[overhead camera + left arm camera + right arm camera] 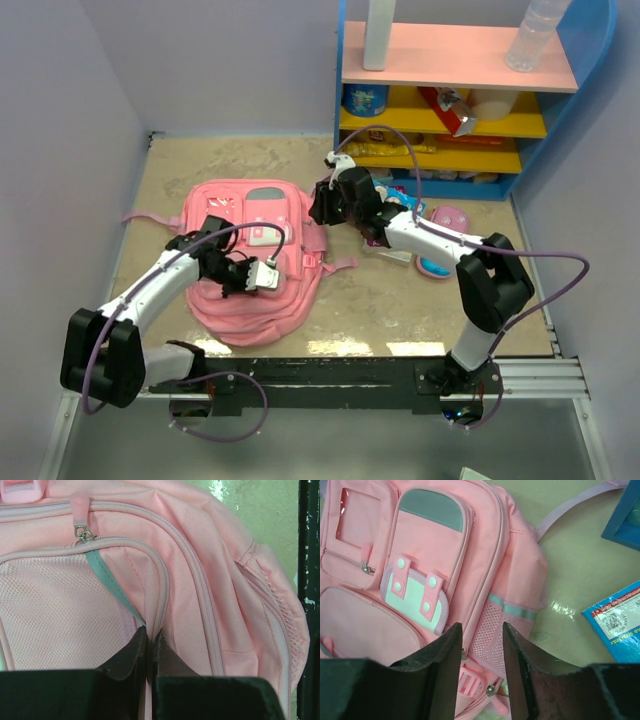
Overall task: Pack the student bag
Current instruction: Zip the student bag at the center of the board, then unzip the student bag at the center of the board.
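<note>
Two grippers: L gripper [150,636] together, seemingly clamped on student bag [255,305] seam; R gripper [481,630] apart over bag.

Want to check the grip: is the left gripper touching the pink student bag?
Touching. The left wrist view shows the left gripper pinched shut on a seam of the student bag.

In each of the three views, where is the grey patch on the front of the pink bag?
Top external: grey patch near the student bag's far edge, left of centre.
Left wrist: not in it.
Right wrist: upper left, above the white flap.
Shared landmark: the student bag itself.
</note>
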